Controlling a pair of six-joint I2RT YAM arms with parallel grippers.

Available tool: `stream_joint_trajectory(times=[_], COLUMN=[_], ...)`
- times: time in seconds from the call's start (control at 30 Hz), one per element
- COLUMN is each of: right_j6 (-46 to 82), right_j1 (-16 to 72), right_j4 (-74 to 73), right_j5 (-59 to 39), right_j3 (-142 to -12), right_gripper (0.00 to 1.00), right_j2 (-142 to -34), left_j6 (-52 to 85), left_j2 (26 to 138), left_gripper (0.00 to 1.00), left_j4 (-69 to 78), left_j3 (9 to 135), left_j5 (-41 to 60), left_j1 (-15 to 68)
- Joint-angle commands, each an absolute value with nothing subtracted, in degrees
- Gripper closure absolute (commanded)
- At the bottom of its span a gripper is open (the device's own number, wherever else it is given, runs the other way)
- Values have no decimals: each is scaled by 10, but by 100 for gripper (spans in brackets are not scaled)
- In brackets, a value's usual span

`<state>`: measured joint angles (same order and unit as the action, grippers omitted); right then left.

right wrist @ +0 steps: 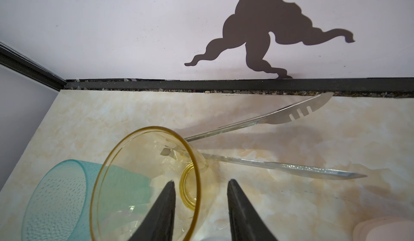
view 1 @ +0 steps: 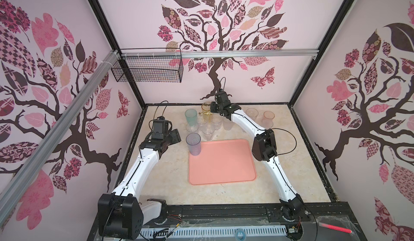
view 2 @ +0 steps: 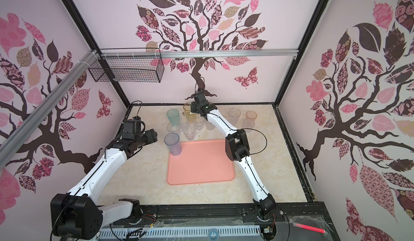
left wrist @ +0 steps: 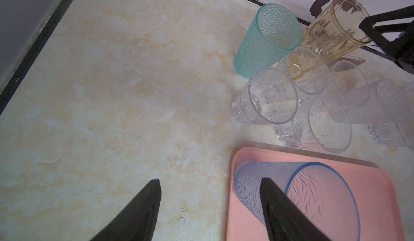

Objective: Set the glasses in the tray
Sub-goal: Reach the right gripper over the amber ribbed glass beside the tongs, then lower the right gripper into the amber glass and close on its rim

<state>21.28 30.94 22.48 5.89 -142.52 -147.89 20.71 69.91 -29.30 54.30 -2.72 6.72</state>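
Right wrist view: right hand (right wrist: 201, 181) half open, straddling the amber glass (right wrist: 134, 166) rim, one finger inside, one outside, nothing pinched yet. Glass stands at back of counter (right wrist: 112, 112) beside the tongs (right wrist: 268, 121), well apart from the tray (view 1: 224, 168). Close gently, lift straight up w/o bumping the teal glass (right wrist: 56, 195). Left hand (left wrist: 211, 179) wide open, empty.

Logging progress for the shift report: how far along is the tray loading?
Done: one blue glass stands in a corner of the tray; the left gripper is open beside it. In hand: the right gripper straddles the rim of the amber glass, not yet clamped. Left: the teal glass, clear ones and pinkish ones sit on the table.
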Motion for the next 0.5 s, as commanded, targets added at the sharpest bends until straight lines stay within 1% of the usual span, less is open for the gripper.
stream_joint_trajectory(times=[0.0, 0.1, 0.2, 0.3, 0.4, 0.47], right_j6=[225, 226, 229, 230, 234, 235], right_j1=[310, 310, 310, 310, 309, 309], right_j4=[216, 223, 226, 226, 226, 227], right_j5=[58, 59, 56, 59, 60, 58], right_j3=[-1394, -1405, -1417, -1430, -1434, -1434], right_gripper=[62, 65, 66, 64, 59, 60], right_j2=[-1465, -1472, -1480, -1491, -1499, -1501], left_j6=[201, 201, 201, 201, 201, 201], left_j2=[696, 695, 695, 695, 695, 696], left_gripper=[26, 26, 26, 26, 26, 26], left_j4=[-296, -295, -296, -295, -295, -295], left_j3=[546, 547, 546, 547, 547, 547], left_j5=[-30, -29, -30, -30, -30, -31], left_j1=[64, 64, 64, 64, 63, 64])
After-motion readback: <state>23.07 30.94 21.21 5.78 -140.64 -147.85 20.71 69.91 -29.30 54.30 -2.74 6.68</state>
